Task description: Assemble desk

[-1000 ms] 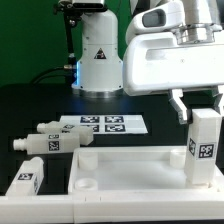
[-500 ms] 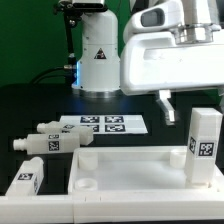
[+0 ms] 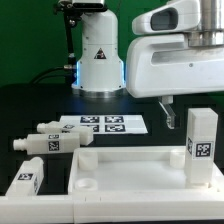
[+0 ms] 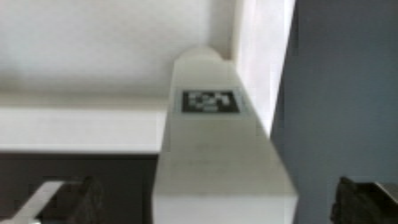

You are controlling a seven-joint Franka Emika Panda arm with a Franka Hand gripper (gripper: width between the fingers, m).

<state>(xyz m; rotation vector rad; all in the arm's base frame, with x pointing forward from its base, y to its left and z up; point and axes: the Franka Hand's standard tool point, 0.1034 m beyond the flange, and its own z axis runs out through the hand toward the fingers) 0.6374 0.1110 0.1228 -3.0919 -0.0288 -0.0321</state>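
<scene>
The white tabletop (image 3: 130, 153) lies at the front with its rim up. One white tagged leg (image 3: 203, 147) stands upright in its corner at the exterior view's right. My gripper (image 3: 197, 106) is open just above that leg, with one finger (image 3: 168, 111) showing clear of it. In the wrist view the leg (image 4: 214, 140) stands between my spread fingertips (image 4: 54, 200), touching neither, and my gripper (image 4: 214, 207) holds nothing. Three more legs lie loose at the exterior view's left: two on the table (image 3: 55, 128) (image 3: 42, 144) and one by the tabletop's edge (image 3: 25, 181).
The marker board (image 3: 105, 124) lies flat behind the tabletop. The white conical robot base (image 3: 98, 55) stands at the back with cables beside it. A round socket (image 3: 86, 184) shows in the tabletop's near corner at the exterior view's left.
My gripper has opened, let go of the upright leg and shifted a little sideways. The leg stays standing in its corner.
</scene>
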